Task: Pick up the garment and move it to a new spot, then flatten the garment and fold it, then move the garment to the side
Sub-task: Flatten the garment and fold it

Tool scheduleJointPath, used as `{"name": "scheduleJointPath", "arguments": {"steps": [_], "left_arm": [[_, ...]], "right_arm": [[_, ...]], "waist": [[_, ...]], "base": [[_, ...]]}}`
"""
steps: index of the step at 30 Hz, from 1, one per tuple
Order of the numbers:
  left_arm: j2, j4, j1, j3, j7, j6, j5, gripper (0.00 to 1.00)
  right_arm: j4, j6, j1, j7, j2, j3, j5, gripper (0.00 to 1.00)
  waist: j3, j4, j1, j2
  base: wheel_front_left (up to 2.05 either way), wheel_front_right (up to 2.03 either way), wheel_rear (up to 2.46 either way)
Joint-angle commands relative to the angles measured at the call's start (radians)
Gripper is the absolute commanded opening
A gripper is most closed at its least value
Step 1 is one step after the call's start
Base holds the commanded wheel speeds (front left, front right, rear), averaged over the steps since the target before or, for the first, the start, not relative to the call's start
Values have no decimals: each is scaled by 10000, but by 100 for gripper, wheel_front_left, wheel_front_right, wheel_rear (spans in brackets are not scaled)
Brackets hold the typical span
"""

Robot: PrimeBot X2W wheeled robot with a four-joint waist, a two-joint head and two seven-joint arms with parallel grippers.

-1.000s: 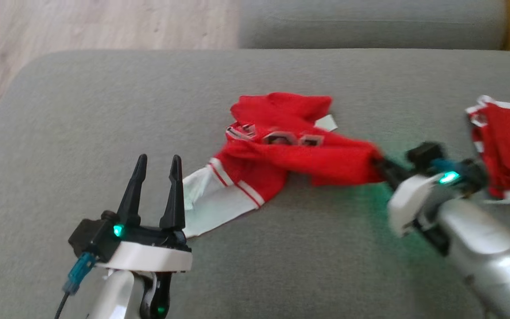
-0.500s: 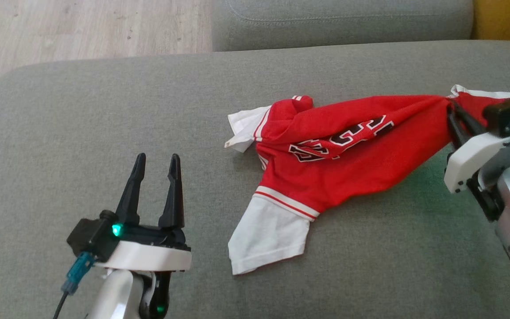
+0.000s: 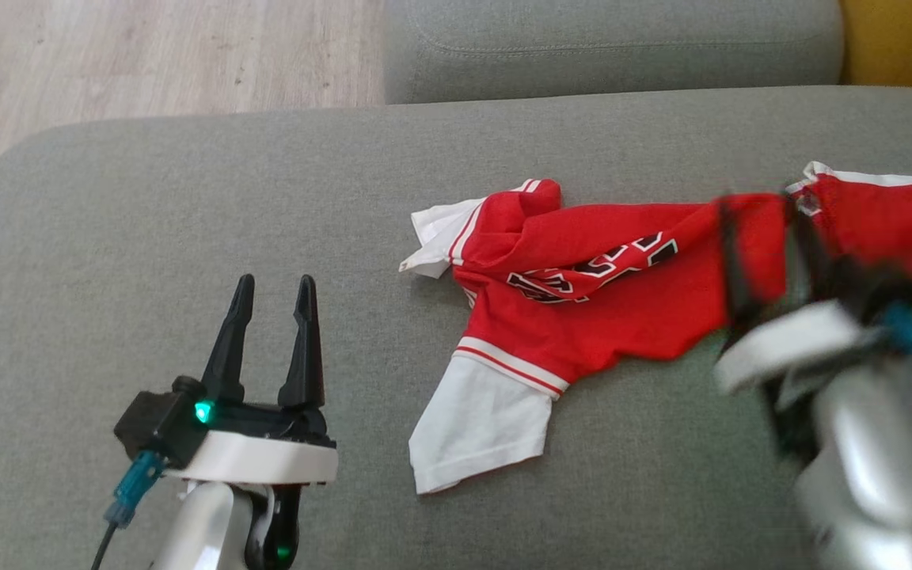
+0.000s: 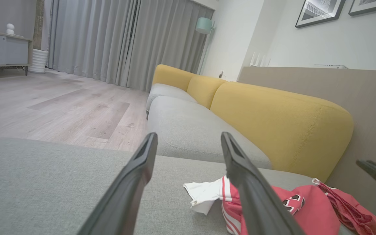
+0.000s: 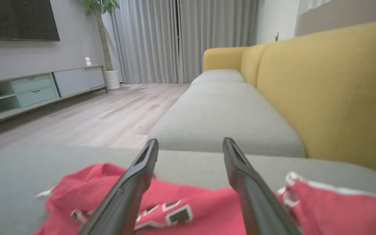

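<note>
We find the right gripper with its jaws spread wide and clasping nothing, its blurred fingers poised over the right-hand end of the garment; the left gripper likewise stands agape and empty over the grey seat cushion, apart from the cloth and to its left. The garment, a red jersey with black-and-white lettering, lies crumpled on the cushion right of centre, one white sleeve spread toward us. We cannot tell whether the red, white-trimmed cloth at the far right belongs to it
</note>
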Motion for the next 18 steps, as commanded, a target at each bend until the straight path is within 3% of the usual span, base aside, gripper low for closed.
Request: {"name": "scheduleJointPath", "arguments": {"steps": [1,6,18], "left_arm": [[33,-320,-179,354,-93,-46,10,100],[33,-343,-190,379,-93,-52,48,100],[33,-331,-434,373,-93,-84,96,100]], "right_arm": [[-465,67,290,-61,179,180,-100,100],[-1271,67,1497,62,709,156,-297,100],[-2213,67,1645,235,902,319,-320,100]], "waist": [[1,-25,1,0],[113,-211,1,0],[248,-620,1,0]], "base": [[0,0,0],[0,0,0],[0,0,0]]}}
